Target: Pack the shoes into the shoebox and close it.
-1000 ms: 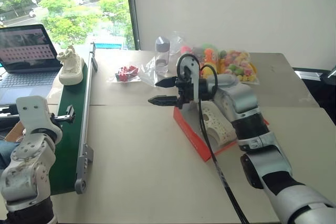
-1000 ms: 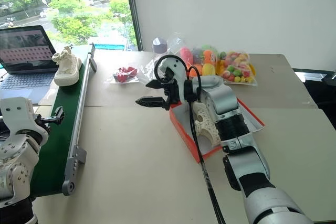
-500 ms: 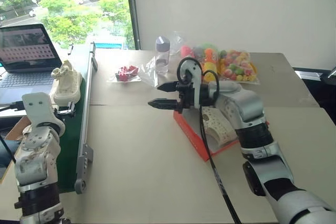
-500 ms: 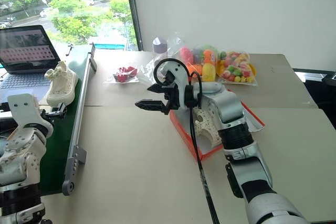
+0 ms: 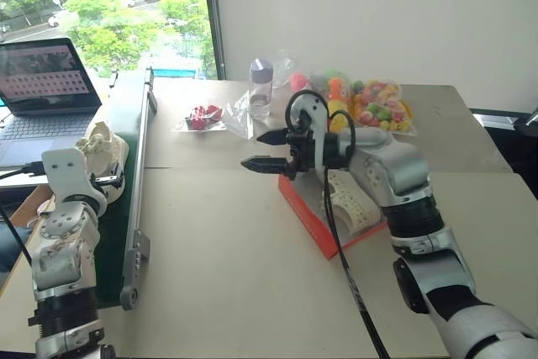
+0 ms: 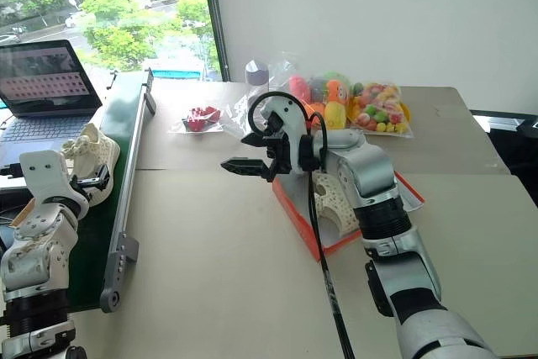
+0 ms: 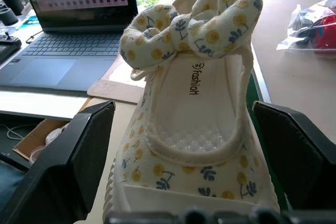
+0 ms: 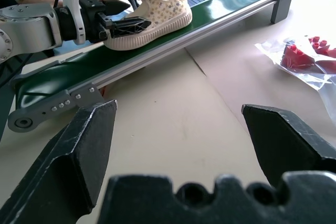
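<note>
From our left wrist we see a cream shoe (image 7: 191, 124) patterned with small yellow flowers, a detail the head views leave vague; it sits on the green conveyor (image 5: 126, 157), between the wide-open fingers of our left gripper (image 5: 105, 181), untouched. Our right gripper (image 5: 271, 150), likewise wide open and empty, hovers at the ten o'clock corner of the shoebox (image 5: 304, 212), where the other shoe (image 5: 351, 201) lies.
</note>
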Robot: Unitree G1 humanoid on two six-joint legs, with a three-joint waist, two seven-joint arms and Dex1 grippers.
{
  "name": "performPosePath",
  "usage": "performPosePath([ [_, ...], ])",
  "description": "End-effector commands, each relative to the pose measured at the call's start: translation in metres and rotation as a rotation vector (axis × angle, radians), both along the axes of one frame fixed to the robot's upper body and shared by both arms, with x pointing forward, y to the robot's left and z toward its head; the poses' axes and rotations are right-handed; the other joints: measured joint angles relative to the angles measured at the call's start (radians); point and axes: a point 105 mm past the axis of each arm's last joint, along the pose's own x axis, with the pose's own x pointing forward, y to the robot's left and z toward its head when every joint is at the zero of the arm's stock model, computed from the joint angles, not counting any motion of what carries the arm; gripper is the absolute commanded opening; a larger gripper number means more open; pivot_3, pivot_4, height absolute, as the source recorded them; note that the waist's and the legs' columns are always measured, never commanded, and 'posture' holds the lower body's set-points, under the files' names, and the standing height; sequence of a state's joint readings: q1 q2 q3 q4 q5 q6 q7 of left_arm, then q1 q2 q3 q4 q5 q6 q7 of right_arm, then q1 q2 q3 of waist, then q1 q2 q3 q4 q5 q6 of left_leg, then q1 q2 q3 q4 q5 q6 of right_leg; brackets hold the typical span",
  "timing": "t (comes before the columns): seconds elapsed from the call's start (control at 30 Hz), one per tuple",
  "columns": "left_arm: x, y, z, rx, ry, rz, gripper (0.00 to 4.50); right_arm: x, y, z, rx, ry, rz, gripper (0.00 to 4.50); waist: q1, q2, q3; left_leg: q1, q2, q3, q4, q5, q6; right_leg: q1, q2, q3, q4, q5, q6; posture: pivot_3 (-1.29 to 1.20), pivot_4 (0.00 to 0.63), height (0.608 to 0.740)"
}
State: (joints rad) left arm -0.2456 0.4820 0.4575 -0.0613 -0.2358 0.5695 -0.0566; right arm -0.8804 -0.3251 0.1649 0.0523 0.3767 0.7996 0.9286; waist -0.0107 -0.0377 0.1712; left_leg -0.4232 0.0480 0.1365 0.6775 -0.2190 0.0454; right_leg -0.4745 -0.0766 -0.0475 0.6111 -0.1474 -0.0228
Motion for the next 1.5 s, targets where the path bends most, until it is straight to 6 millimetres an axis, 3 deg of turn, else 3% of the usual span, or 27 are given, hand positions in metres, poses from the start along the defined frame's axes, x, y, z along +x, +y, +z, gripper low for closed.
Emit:
performPosePath([
  [0.03,0.004,-0.009,0.003,-0.041,-0.021,-0.052,3.97,0.000,-0.001,0.013,0.018,-0.037,-0.003,4.50,0.002,0.000,0.000,0.000,0.000,0.000,0.000,0.000,0.000,0.000,0.000,0.000,0.000,0.000,0.000,0.00,0.150,0.740],
  [0.07,0.005,-0.012,0.001,-0.055,-0.019,-0.066,3.81,0.000,-0.002,0.013,0.018,-0.038,-0.006,4.50,0.002,0.000,0.000,0.000,0.000,0.000,0.000,0.000,0.000,0.000,0.000,0.000,0.000,0.000,0.000,0.00,0.150,0.740],
  [0.27,0.003,-0.014,-0.001,-0.075,-0.015,-0.069,1.56,0.002,-0.003,0.012,0.009,-0.041,-0.020,4.50,0.002,0.000,0.000,0.000,0.000,0.000,0.000,0.000,0.000,0.000,0.000,0.000,0.000,-0.001,0.000,0.00,0.150,0.740],
  [0.43,0.003,-0.016,-0.004,-0.080,-0.010,-0.076,0.08,0.004,-0.004,0.010,-0.004,-0.043,-0.031,4.50,-0.001,0.000,0.000,0.000,0.000,0.000,0.000,0.000,0.000,0.000,0.000,0.000,0.000,-0.001,0.000,0.00,0.150,0.740],
  [0.83,0.006,-0.018,0.001,-0.092,-0.043,-0.074,0.08,0.006,-0.005,0.010,-0.010,-0.043,-0.043,4.50,0.000,0.000,0.000,0.001,0.000,0.000,0.000,0.000,0.000,0.000,0.000,0.000,0.000,-0.002,0.000,0.00,0.150,0.740],
  [1.17,0.013,-0.051,0.086,0.021,-0.369,-0.170,0.08,0.007,-0.005,0.018,0.040,-0.025,-0.044,4.50,0.003,-0.001,0.001,-0.003,0.000,-0.001,0.000,0.000,0.000,0.000,-0.001,-0.001,-0.002,0.000,-0.003,0.00,0.150,0.740],
  [1.33,0.018,-0.084,0.121,0.018,-0.481,-0.283,0.08,0.009,-0.005,0.026,0.078,-0.023,-0.053,4.50,-0.001,-0.001,0.001,-0.004,0.000,-0.001,0.000,0.000,0.002,-0.001,0.000,-0.002,-0.004,0.005,-0.001,0.00,0.150,0.740],
  [1.5,0.019,-0.129,0.138,-0.005,-0.527,-0.465,0.08,0.019,-0.011,0.068,0.340,0.074,-0.101,4.50,-0.005,-0.002,0.001,-0.004,0.000,0.000,0.000,0.001,0.003,0.000,0.001,-0.001,-0.003,0.004,0.000,0.00,0.150,0.740],
])
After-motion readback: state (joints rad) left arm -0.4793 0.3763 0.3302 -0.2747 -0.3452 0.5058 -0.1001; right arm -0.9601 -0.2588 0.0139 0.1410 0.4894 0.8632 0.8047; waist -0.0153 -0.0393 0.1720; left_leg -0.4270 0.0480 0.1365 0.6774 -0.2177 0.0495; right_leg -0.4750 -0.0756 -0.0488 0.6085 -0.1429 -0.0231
